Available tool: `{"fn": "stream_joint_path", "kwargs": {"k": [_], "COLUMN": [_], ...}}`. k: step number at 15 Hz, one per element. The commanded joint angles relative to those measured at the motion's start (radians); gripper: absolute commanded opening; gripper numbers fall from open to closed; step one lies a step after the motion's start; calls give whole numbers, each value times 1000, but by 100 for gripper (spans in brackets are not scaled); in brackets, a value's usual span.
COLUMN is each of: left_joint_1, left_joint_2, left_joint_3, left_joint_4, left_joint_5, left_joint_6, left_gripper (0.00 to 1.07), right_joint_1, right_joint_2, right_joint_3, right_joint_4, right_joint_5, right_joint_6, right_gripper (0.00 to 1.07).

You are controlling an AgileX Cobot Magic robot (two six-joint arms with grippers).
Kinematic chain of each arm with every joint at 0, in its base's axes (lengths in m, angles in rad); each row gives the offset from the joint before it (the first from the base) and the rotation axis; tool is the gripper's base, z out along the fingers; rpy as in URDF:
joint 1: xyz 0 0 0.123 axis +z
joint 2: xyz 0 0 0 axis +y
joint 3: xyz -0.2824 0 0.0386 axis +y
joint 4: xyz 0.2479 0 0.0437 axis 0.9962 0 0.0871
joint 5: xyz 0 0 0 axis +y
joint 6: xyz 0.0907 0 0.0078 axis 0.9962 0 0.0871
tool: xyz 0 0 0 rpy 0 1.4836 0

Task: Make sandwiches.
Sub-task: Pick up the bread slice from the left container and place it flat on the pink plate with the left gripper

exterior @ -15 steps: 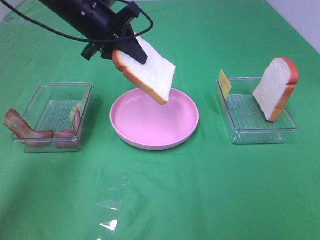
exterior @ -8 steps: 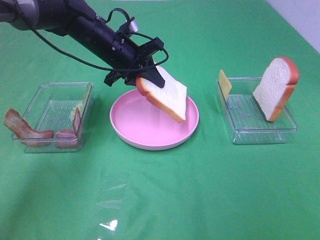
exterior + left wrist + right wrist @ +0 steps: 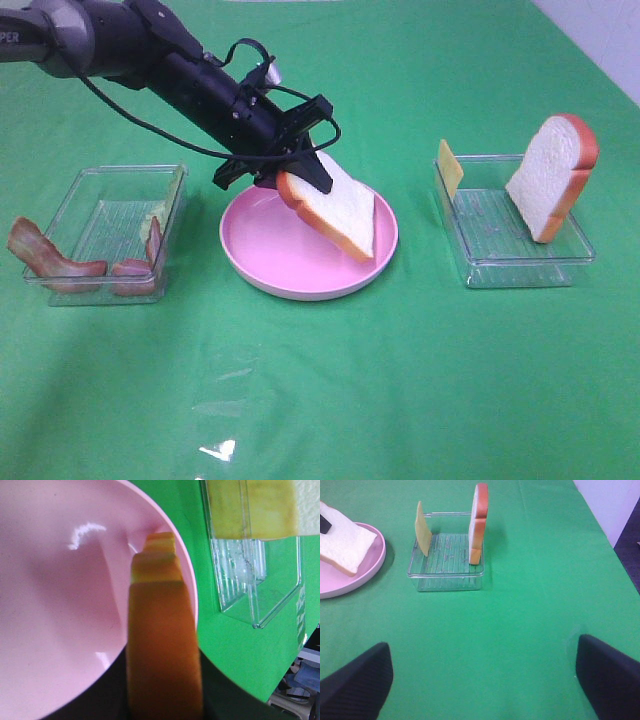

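A bread slice (image 3: 340, 212) is clamped at its crust end by the left gripper (image 3: 298, 172). It is held tilted over the plate (image 3: 265, 265), long axis sloping down toward the right rim. Only its crust edge is seen from the left wrist; contact cannot be told. The right gripper (image 3: 482, 680) is spread wide, empty. "PER" is legible on the left arm (image 3: 100, 30).

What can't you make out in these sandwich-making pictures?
1. Whether the held bread slice touches the pink plate: in the high view the slice covers the contact spot, and the left wrist view is mostly blurred crust.
2. The lettuce: only a pale sliver shows behind the wall of the bacon tray.
3. The right gripper: outside the high view, and its fingertips are cut off by the right wrist picture's edge.
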Motion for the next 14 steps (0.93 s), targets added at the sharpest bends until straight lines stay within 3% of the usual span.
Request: {"fn": "stream_joint_path", "kwargs": {"k": [1, 6, 8, 9, 10, 11, 12, 14], "left_joint_1": [-12, -12, -12, -12, -12, -12, -12, -12], "left_joint_2": [11, 11, 11, 11, 10, 2, 1, -13], "left_joint_3": [0, 0, 0, -1, -7, -38, -54, -129], "left_joint_4": [-3, 42, 73, 99, 124, 174, 188, 263], "left_joint_5": [10, -1, -1, -1, 1, 27, 46, 139], "left_joint_6": [-7, -40, -62, -81, -101, -106, -104, -107], "left_gripper": [0, 0, 11, 25, 49, 95, 102, 102], "right_joint_1": [-7, -7, -7, -7, -7, -7, -7, -7], "right_joint_2": [-23, -23, -23, -23, -23, -23, -23, -23], "right_joint_3": [3, 3, 3, 3, 3, 3, 3, 3], "right_joint_4": [1, 1, 1, 1, 1, 1, 1, 1], "right_joint_5": [-7, -7, -7, -7, -7, -7, -7, -7], "right_joint_6": [0, 0, 0, 0, 0, 0, 0, 0], "right_gripper": [96, 96, 96, 96, 96, 96, 96, 96]}}
